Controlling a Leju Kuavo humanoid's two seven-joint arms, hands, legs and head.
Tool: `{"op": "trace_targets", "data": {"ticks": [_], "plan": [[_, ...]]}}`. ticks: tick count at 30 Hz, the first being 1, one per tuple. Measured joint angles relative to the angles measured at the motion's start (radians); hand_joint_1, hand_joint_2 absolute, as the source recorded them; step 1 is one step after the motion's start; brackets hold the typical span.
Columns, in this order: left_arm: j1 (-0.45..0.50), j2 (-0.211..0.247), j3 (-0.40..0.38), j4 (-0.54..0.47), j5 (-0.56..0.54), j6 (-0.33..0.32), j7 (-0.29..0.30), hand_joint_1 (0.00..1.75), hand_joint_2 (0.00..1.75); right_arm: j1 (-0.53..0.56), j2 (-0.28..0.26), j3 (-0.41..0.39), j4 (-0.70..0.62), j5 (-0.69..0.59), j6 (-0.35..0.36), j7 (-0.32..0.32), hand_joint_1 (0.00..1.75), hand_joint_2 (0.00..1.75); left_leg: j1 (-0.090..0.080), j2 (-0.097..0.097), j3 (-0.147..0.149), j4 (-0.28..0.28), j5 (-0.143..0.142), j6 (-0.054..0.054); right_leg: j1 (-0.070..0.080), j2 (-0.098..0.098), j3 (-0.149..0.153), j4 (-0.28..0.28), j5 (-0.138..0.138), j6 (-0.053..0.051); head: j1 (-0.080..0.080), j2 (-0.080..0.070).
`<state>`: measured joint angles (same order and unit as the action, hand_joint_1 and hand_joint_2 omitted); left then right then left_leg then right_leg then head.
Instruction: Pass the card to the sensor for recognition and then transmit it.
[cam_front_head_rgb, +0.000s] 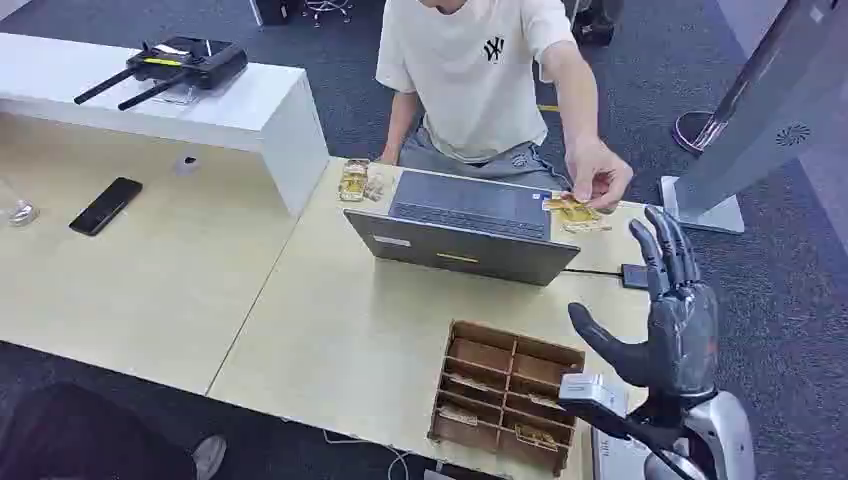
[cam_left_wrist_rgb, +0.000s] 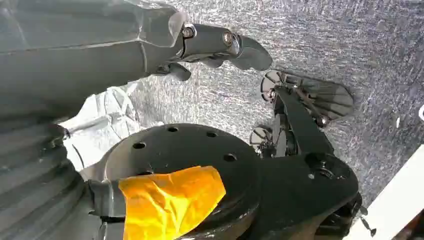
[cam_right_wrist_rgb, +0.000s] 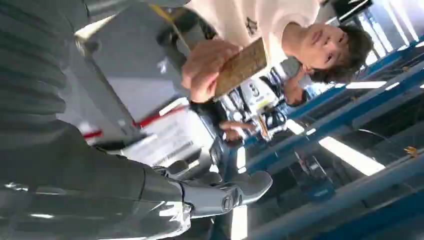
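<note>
Fingers: right hand (cam_front_head_rgb: 672, 318) raised above the table's right edge, fingers (cam_front_head_rgb: 668, 245) straight and spread, thumb out to the side, nothing in it.
Left hand: left hand (cam_left_wrist_rgb: 150, 50) hangs low over grey carpet; thumb and one dark finger show, loosely curled, with nothing seen between them. Whether it is fully closed I cannot tell.
Card: card (cam_front_head_rgb: 570, 208) is pinched in the person's hand (cam_front_head_rgb: 598, 178), just above the table (cam_front_head_rgb: 330, 330) at the laptop's right corner.
Direction: card lies ahead of the right fingers and a little to the robot's left, near but apart, not touching.
Long axis: in the head view it runs roughly across the table, nearly flat; in the right wrist view the card (cam_right_wrist_rgb: 241, 66) is held out with its broad face toward the open palm.
Nearer hand: the right, clearly; the left is down by the robot's side.
Look: thin, stiff rectangle, yellow-gold with a darker pattern; print too small to read.
Nearby: laptop (cam_front_head_rgb: 470, 225), open, between person and robot; wooden tray (cam_front_head_rgb: 505, 392) with compartments just left of the right arm.
Sensor: I cannot pick it out with certainty.
Next move, as I judge: right hand must reach forward and close thumb against fingers across the card's short width.
</note>
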<state>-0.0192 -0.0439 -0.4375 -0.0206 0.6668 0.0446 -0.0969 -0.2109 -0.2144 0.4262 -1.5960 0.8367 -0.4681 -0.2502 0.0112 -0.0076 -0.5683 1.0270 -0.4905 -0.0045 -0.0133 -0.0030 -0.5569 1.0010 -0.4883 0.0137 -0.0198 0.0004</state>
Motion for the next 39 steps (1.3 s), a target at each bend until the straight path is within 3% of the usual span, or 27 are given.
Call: {"op": "trace_targets", "data": {"ticks": [7, 19, 20, 21, 22, 23, 25, 34, 35, 39], "plan": [[-0.001, 0.009, -0.008, 0.000, -0.021, -0.014, 0.009, 0.00, 1.75, -0.107, -0.030, 0.055, 0.118, 0.075, -0.050, 0.020, 0.00, 1.75, 0.000, 0.000, 0.000, 0.000, 0.000, 0.000, 0.000, 0.000, 0.000, 0.000, 0.000, 0.000, 0.000, 0.000], [-0.001, 0.011, -0.012, 0.000, -0.030, -0.016, 0.010, 0.00, 1.75, -0.162, -0.045, 0.091, 0.191, 0.090, -0.065, 0.032, 0.00, 1.75, 0.000, 0.000, 0.000, 0.000, 0.000, 0.000, 0.000, 0.000, -0.001, 0.000, 0.000, 0.000, 0.000, 0.000], [-0.001, 0.012, -0.012, 0.000, -0.034, -0.018, 0.011, 0.00, 1.75, -0.171, -0.046, 0.096, 0.200, 0.095, -0.066, 0.035, 0.10, 1.75, 0.000, 0.000, 0.000, 0.000, 0.000, 0.000, 0.000, 0.000, -0.001, 0.000, 0.000, 0.000, 0.000, 0.000], [-0.001, 0.013, -0.012, 0.000, -0.037, -0.019, 0.012, 0.00, 1.75, -0.181, -0.046, 0.100, 0.211, 0.096, -0.067, 0.038, 0.37, 1.75, 0.000, 0.000, 0.000, 0.000, 0.000, 0.000, 0.000, 0.000, -0.001, 0.000, 0.000, 0.000, 0.000, 0.000], [-0.001, 0.014, -0.012, 0.000, -0.041, -0.021, 0.012, 0.00, 1.75, -0.192, -0.046, 0.102, 0.221, 0.099, -0.069, 0.038, 1.34, 1.75, 0.000, 0.000, 0.000, 0.000, 0.000, -0.001, 0.000, 0.000, -0.001, 0.000, 0.000, 0.000, 0.000, 0.000], [-0.001, 0.015, -0.012, 0.000, -0.043, -0.022, 0.013, 0.00, 1.75, -0.202, -0.046, 0.105, 0.230, 0.099, -0.072, 0.039, 1.43, 1.75, 0.000, 0.000, 0.000, 0.000, 0.000, -0.001, 0.000, 0.000, -0.001, 0.000, 0.000, -0.001, 0.000, 0.000], [-0.001, 0.016, -0.013, 0.000, -0.047, -0.024, 0.013, 0.00, 1.75, -0.222, -0.046, 0.112, 0.247, 0.099, -0.078, 0.043, 1.55, 1.75, 0.000, 0.000, 0.000, 0.000, 0.001, -0.001, 0.000, 0.000, -0.001, 0.000, 0.000, -0.001, 0.000, 0.000], [-0.001, 0.019, -0.013, 0.000, -0.062, -0.029, 0.013, 0.00, 1.75, -0.236, -0.046, 0.129, 0.266, 0.091, -0.079, 0.046, 1.50, 1.75, 0.000, -0.001, 0.000, 0.000, 0.001, -0.001, 0.000, 0.000, -0.001, 0.000, 0.000, -0.001, 0.000, 0.000], [-0.001, 0.019, -0.013, 0.000, -0.065, -0.029, 0.014, 0.00, 1.75, -0.235, -0.046, 0.135, 0.268, 0.082, -0.079, 0.050, 1.64, 1.75, 0.000, 0.000, 0.000, 0.000, 0.001, -0.001, 0.000, 0.000, -0.001, 0.000, 0.000, -0.001, 0.000, 0.000], [-0.001, 0.019, -0.013, 0.000, -0.070, -0.027, 0.014, 0.00, 1.75, -0.235, -0.048, 0.139, 0.268, 0.075, -0.076, 0.051, 1.73, 1.75, 0.000, 0.000, 0.000, 0.000, 0.001, -0.001, 0.000, 0.000, -0.001, 0.000, 0.000, -0.001, 0.000, 0.000]]}}
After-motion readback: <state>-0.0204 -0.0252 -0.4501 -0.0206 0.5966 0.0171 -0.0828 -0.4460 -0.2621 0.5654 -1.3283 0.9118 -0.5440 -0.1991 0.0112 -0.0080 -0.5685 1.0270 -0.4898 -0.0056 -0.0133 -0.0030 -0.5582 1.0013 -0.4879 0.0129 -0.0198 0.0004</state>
